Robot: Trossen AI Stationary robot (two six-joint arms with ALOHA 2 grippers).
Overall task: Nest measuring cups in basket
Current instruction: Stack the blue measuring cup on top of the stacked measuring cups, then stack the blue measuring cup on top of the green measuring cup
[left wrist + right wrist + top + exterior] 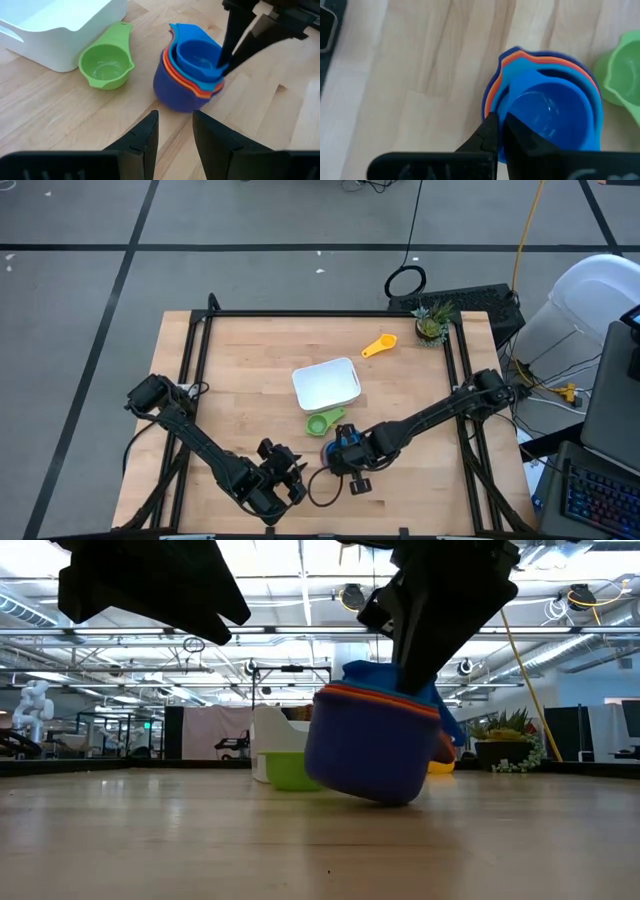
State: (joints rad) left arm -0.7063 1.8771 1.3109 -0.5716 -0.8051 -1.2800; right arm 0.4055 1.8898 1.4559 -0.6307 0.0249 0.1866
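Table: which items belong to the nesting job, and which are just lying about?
Job: white basket; green cup; yellow cup; blue-orange cup stack, tilted, right gripper shut on its rim.
Lying about: potted plant; cable loop.

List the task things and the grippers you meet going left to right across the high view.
left gripper → white basket, with the green cup just below it → right gripper shut on the stacked blue and orange cups → yellow cup
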